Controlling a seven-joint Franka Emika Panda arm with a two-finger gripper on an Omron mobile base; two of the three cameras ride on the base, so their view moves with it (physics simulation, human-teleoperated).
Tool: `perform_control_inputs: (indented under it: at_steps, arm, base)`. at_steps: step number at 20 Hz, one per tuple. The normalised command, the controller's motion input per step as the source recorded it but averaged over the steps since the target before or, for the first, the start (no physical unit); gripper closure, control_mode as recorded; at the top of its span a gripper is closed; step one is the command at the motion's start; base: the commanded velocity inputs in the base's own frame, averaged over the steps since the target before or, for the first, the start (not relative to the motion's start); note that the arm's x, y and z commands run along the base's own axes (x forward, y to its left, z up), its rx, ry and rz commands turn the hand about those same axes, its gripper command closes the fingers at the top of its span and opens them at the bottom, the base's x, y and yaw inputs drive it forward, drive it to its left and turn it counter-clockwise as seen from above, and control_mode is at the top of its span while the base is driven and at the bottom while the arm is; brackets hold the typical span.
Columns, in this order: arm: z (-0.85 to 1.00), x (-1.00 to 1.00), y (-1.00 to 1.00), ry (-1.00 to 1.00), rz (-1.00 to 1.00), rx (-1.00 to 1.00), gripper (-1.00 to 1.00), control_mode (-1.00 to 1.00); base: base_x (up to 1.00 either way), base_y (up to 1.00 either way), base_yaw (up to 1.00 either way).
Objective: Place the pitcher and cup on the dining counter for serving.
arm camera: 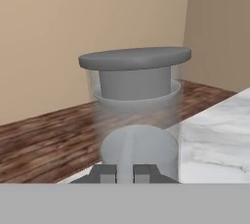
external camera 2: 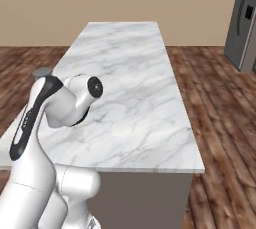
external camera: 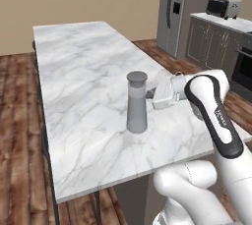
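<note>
Standing upright on the dining counter (external camera: 74, 67) toward its near edge, pitcher (external camera: 137, 102) with lid on, gripper (arm camera: 125, 173) just beside it.

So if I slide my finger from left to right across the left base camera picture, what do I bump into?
Brown wooden floor → long white marble-veined dining counter → tall grey see-through pitcher with a round lid → white robot gripper → dark grey kitchen cabinets.
</note>
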Motion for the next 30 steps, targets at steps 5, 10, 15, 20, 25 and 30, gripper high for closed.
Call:
perform_control_inputs:
  at_steps: [5,10,15,20,25,30]
  arm:
    - [-0.13,0.97,0.19,-0.01,0.00,0.00,1.00,-1.00]
    - [-0.15,1.00,0.19,0.00,0.09,0.00,1.00,-1.00]
    - [-0.06,0.86,0.18,0.00,0.12,0.00,1.00,-1.00]
    - [-0.24,0.76,0.33,0.03,0.08,-0.01,1.00,-1.00]
    - [-0.60,0.32,0.11,0.08,0.13,-0.02,1.00,-1.00]
    - [-0.65,0.04,0.00,0.06,0.10,0.00,1.00,-1.00]
  base:
    - [0.00,0.00,0.00]
    - [0.00,0.00,0.00]
    - [0.00,0.00,0.00]
    - [0.00,0.00,0.00]
    - [0.00,0.00,0.00]
    - [0.00,0.00,0.00]
